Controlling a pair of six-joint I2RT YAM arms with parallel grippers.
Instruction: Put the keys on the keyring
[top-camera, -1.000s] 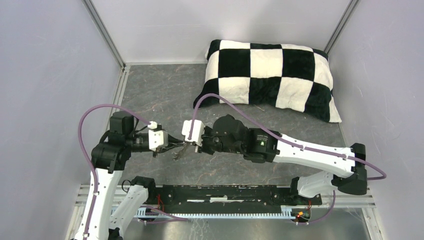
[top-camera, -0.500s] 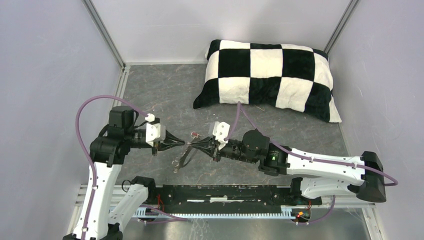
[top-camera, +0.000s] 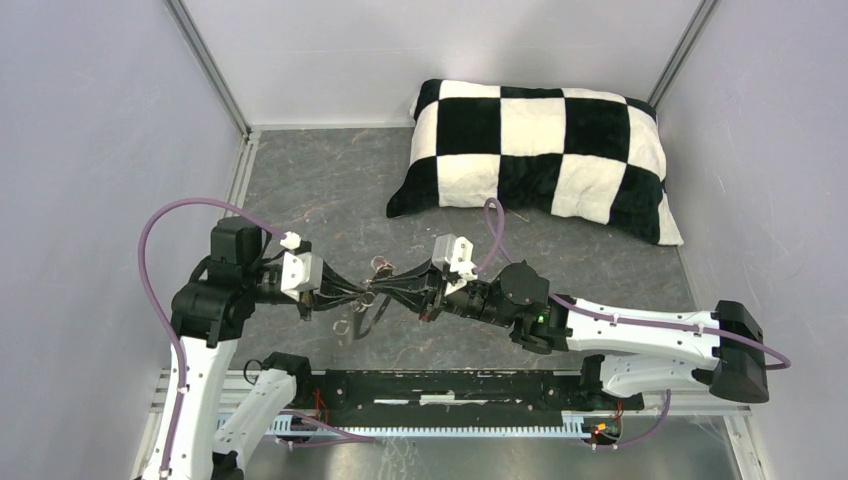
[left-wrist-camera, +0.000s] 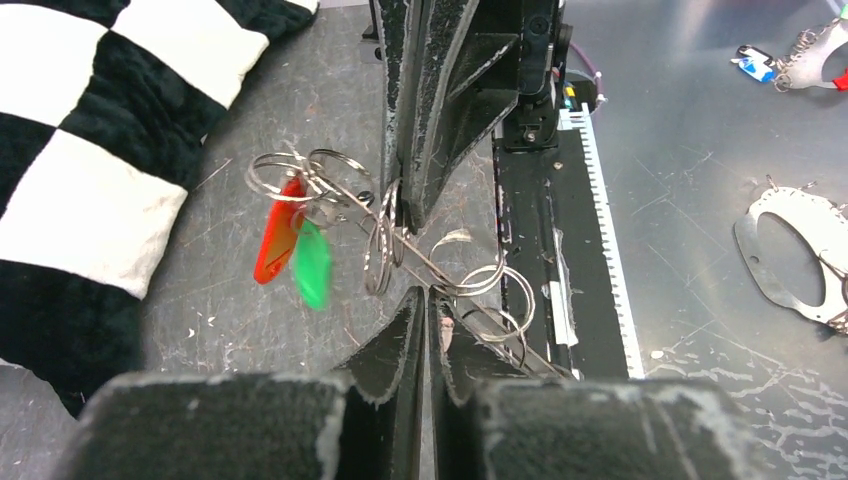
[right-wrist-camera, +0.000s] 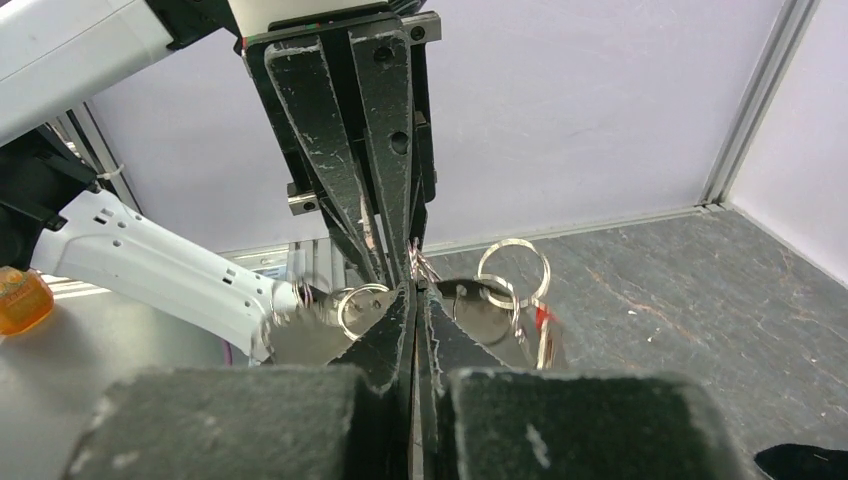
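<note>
The left gripper (top-camera: 362, 295) and right gripper (top-camera: 386, 296) meet tip to tip, centre-left of the overhead view.
We see the left claw clamped on a wire ring of the keys (left-wrist-camera: 298, 246). The right claw is pressed together, and what it pinches is hidden. The keyring (top-camera: 368, 318) hangs edge-on just below the tips and is hard to make out. The red tag (left-wrist-camera: 276, 232) and green tag (left-wrist-camera: 313, 268) are blurred and unreadable. The checked pillow (left-wrist-camera: 90, 200) is cut off at upper left.

No word, brand, number or sign can be read in any view, neither on the red tag (left-wrist-camera: 276, 232), the green tag (left-wrist-camera: 312, 266), the checked pillow (top-camera: 540, 150) nor the surface (top-camera: 330, 190).
</note>
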